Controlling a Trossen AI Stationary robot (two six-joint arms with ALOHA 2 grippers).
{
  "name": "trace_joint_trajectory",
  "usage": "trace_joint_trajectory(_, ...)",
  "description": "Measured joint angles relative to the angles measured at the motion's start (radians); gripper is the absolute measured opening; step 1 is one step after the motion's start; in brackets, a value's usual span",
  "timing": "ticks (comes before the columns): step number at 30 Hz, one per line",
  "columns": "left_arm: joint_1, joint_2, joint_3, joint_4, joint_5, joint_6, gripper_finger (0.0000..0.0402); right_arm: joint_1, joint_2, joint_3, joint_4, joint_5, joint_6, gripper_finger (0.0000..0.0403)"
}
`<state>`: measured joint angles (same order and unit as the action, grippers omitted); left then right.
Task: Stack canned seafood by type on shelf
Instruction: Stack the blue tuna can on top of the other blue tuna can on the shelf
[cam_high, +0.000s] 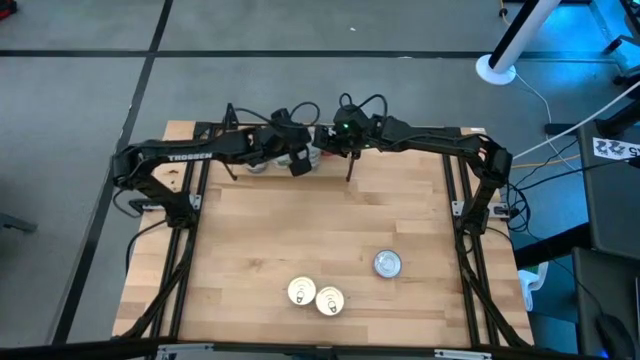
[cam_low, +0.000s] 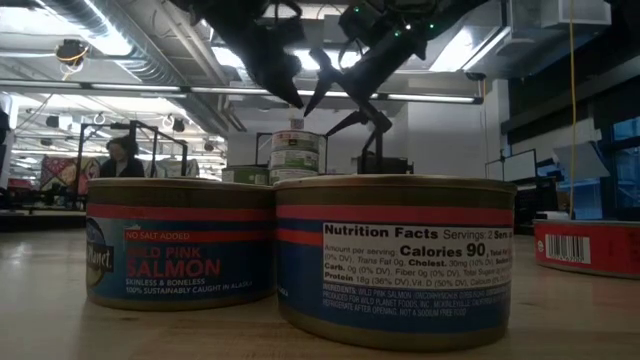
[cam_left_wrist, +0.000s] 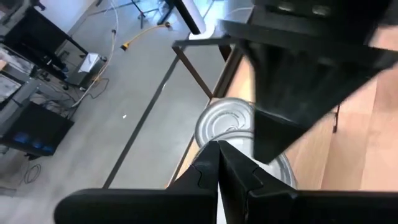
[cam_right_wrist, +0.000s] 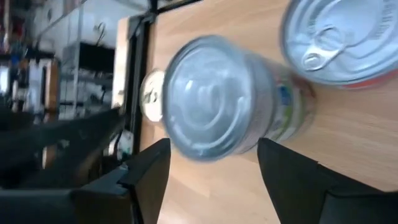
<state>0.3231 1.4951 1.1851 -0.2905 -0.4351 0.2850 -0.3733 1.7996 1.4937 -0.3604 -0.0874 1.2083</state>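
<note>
Both arms meet over the shelf (cam_high: 300, 160) at the far edge of the counter (cam_high: 300, 230). The right gripper (cam_right_wrist: 211, 168) holds its jaws partly open near the top of a stack of silver-lidded cans (cam_right_wrist: 217, 99), gripping nothing. The left gripper (cam_left_wrist: 217, 168) has its jaws pressed together, empty, just above a silver can (cam_left_wrist: 227, 124) on the shelf. 2 gold-lidded salmon cans (cam_high: 315, 295) and 1 silver can (cam_high: 387, 263) wait near the front edge. Risks, as judged: a withdrawing jaw could clip the stack and topple it; the 2 grippers, nearly touching, could collide; a can nudged sideways could roll off the shelf's far edge.
</note>
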Motion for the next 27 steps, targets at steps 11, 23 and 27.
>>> trace_joint_trajectory(11,-0.082,-0.176,0.000,-0.208,0.016,-0.175,0.0000,0.001,-0.058,0.000,-0.009,-0.079,-0.312,0.0241)
trace_joint_trajectory(23,-0.265,-0.231,0.000,-0.301,0.284,-0.419,0.0000,0.122,-0.287,0.000,-0.258,0.039,-0.657,0.0241)
trace_joint_trajectory(27,-0.325,-0.219,0.000,-0.295,0.356,-0.465,0.0000,0.254,-0.355,0.000,-0.394,0.137,-0.743,0.0241)
